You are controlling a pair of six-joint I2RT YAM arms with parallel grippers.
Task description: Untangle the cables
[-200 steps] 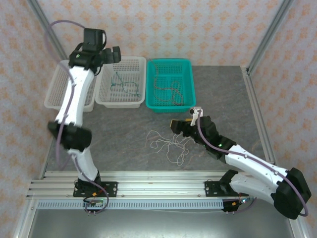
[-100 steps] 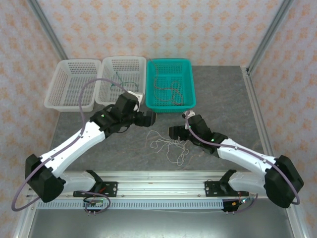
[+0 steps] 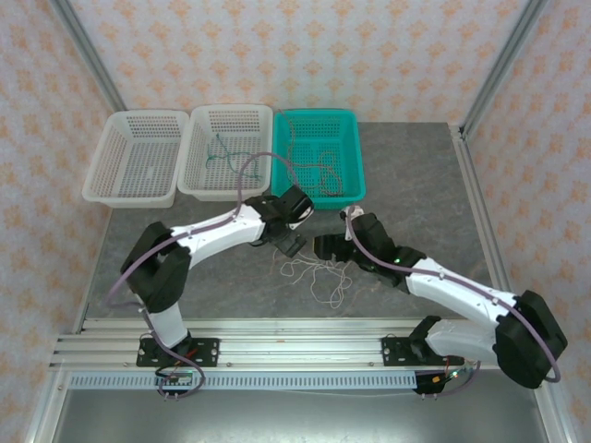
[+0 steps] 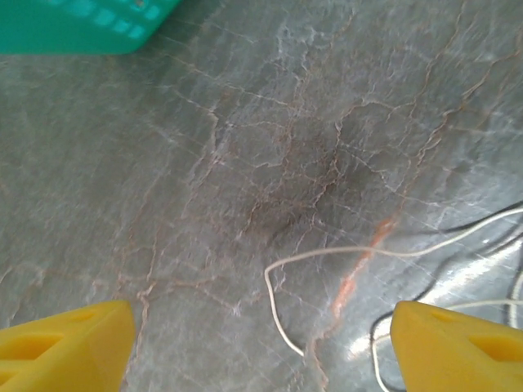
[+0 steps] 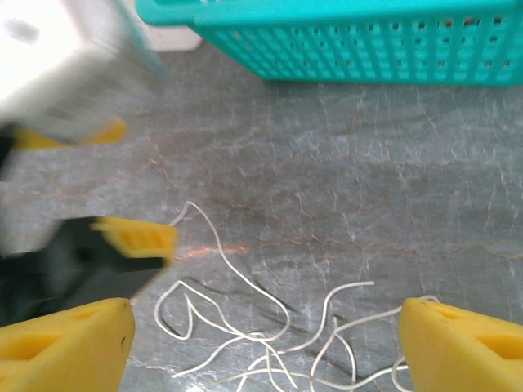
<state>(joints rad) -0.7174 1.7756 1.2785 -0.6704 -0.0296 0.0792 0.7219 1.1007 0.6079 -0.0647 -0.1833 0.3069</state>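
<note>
patterned walls (image 3: 295, 46), grey table (image 3: 416, 194), white cable (image 3: 317, 270)

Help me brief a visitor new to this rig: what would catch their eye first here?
The tangle of white cable on the grey table, with both arms bent over it, the left gripper and right gripper open and facing each other. Next, the teal basket at the back holding a reddish-brown cable, beside a white basket with a green cable.

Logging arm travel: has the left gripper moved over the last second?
Yes. The left gripper swung from above the white baskets to the table in front of the teal basket, by the white cable.
</note>
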